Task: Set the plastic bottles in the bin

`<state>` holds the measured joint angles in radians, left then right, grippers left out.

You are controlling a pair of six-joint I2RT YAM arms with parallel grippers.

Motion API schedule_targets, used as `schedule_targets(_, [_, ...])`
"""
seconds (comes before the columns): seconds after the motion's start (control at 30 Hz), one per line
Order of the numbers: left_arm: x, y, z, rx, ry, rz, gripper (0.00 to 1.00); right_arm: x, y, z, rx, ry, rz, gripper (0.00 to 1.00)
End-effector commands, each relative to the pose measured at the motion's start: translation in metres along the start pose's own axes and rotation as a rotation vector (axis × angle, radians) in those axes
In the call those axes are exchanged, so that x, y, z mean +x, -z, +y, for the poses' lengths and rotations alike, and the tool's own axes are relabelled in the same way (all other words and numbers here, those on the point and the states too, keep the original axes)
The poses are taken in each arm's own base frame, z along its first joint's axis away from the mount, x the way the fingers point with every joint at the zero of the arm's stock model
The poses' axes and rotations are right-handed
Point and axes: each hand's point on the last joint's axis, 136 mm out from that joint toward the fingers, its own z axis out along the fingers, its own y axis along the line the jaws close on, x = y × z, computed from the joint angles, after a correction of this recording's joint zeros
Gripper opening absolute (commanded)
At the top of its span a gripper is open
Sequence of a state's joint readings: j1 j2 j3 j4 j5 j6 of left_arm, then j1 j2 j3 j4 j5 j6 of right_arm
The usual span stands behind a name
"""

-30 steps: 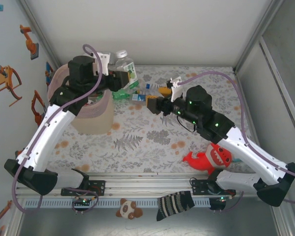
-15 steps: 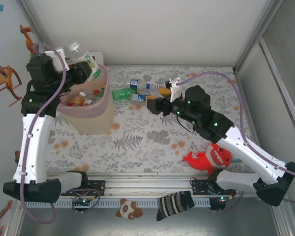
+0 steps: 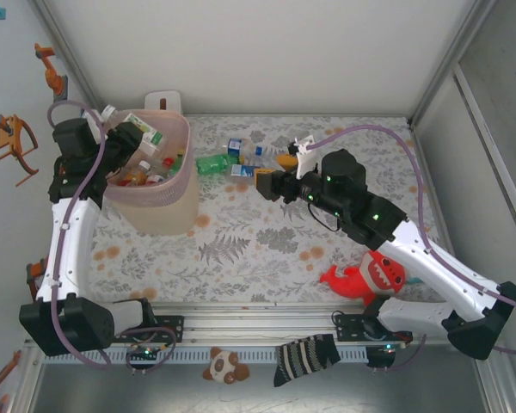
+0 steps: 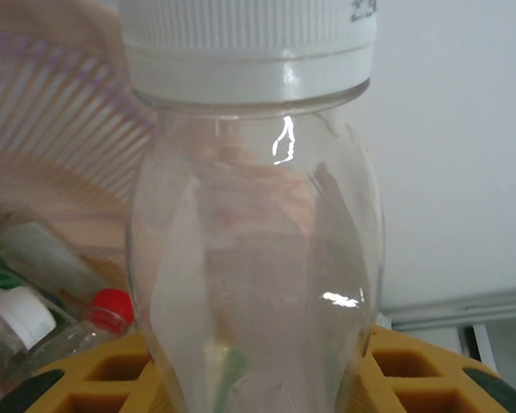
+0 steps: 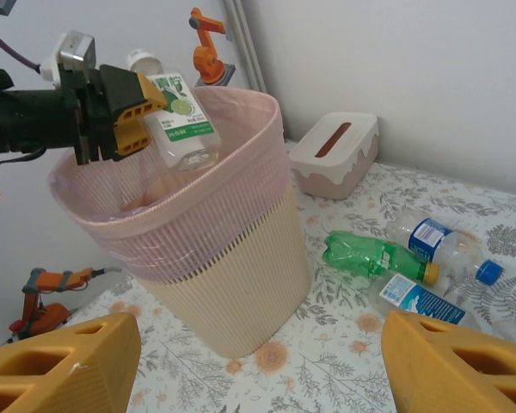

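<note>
Right wrist view: left jaws clamped on a green-labelled bottle (image 5: 181, 116), tilted over the bin (image 5: 241, 284) rim, upper left. Right jaws wide, empty, above the table (image 5: 327, 366). Risk: released this near the rim, it could tip outside. Loose bottles (image 5: 370, 256) lay at right.

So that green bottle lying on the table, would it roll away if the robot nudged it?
Probably some: the green bottle lies on its side, so a sideways push could roll it. It looks empty, so likely light and easily shoved. Its thin, creased-looking plastic would probably give under a squeeze.
</note>
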<state>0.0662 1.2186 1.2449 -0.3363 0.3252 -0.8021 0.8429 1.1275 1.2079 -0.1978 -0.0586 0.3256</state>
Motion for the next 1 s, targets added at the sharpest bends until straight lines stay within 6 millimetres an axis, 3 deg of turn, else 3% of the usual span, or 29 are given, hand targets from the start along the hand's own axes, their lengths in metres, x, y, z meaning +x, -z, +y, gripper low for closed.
schedule_targets(0.0, [-0.022,-0.002,0.009,-0.051,0.166,-0.105,0.34,-0.006,0.002,0.003,0.003,0.005,-0.016,0.73])
schedule_targets(0.23, [-0.013,-0.025,0.035,-0.143,0.352,-0.064,0.37,-0.005,0.002,0.002,0.007,0.005,-0.012,0.73])
schedule_targets(0.5, [-0.006,-0.052,0.047,-0.16,0.444,-0.012,0.39,-0.001,0.008,-0.001,0.023,0.005,-0.015,0.73])
schedule_targets(0.63, [-0.005,-0.059,0.053,-0.164,0.478,0.011,0.49,0.0,0.011,-0.004,0.037,0.005,-0.014,0.73])
schedule_targets(0.83, [-0.015,-0.041,0.041,-0.15,0.475,-0.016,0.67,-0.001,0.014,-0.004,0.041,0.009,-0.022,0.73])
schedule_targets(0.97, [-0.025,-0.02,0.027,-0.129,0.448,-0.059,0.7,-0.002,0.014,-0.004,0.043,0.012,-0.021,0.74])
